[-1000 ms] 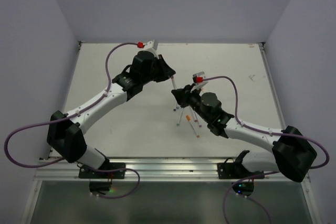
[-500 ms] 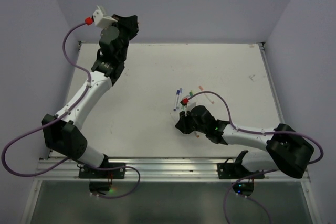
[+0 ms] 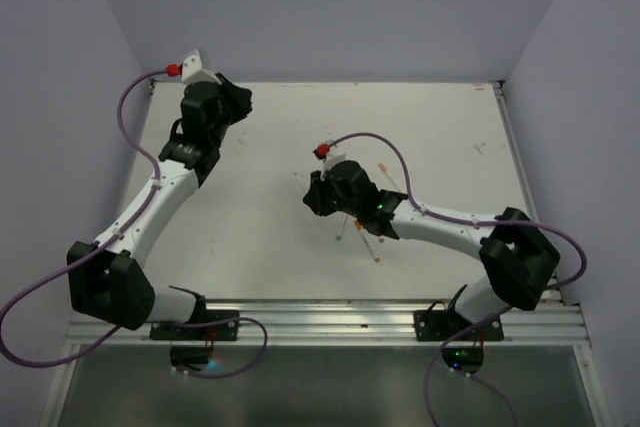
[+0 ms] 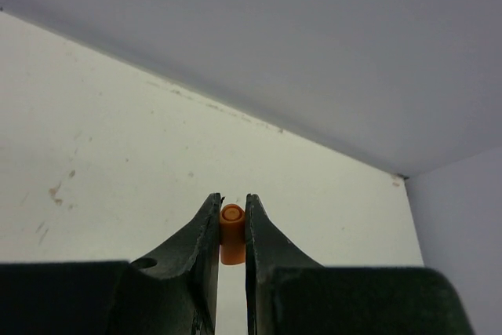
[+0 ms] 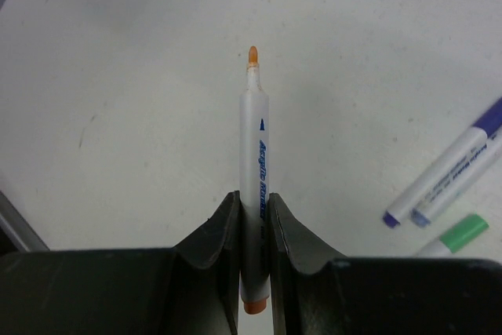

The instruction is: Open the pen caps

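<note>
Holding, left gripper (image 4: 232, 203): I have the orange pen cap (image 4: 231, 233) pinched between the two dark fingers close to their tips, with one round end facing my wrist camera.
Orange pen cap, place: off its pen and held above the table (image 3: 260, 207), over the far left part, with the back wall (image 4: 314, 52) just beyond.
Orange pen cap, attitude: roughly in line with the fingers; its lower end shows between them.
Holding, right gripper (image 5: 252, 196): the orange pen (image 5: 253, 139), with both fingers pressed against the white barrel near its rear end.
Orange pen, state: its orange tip is bare and points away from my wrist camera; blue lettering runs along the barrel, and the orange rear plug shows below the fingers.
Right gripper, place: near the middle of the table, well apart from the left gripper.
Purple cap (image 5: 488, 121): one, seated on one of two white pens that lie side by side on the table to the right of the held pen.
Green cap (image 5: 463, 233): on a white barrel just below the pair, the barrel mostly hidden by the right gripper.
Loose pens (image 3: 372, 247): in the overhead view, a small scatter on the table, partly under the right arm; I cannot count them.
</note>
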Controlling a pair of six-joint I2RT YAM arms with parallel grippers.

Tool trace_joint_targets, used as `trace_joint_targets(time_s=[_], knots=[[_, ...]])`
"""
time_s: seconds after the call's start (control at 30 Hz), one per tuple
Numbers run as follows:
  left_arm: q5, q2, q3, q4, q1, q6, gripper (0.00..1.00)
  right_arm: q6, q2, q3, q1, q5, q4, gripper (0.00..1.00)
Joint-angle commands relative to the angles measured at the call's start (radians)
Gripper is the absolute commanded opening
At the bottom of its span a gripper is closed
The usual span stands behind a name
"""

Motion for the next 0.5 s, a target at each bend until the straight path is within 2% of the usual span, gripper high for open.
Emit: trace_joint_targets(time_s=[0.0,0.17,0.47], knots=[[0.132,0.012,-0.062,-0.131,0.017,0.07,0.0,0.067,0.139,0.16,0.001,0.074,-0.09,0.0],[0.18,0.115,-0.08,-0.211,0.045,0.087,0.0,0.16,0.309,0.295,0.006,0.171,-0.121,0.0],[0.275,0.309,-0.103,-0.168,0.077,0.049,0.0,0.245,0.526,0.459,0.024,0.229,-0.145,0.03]])
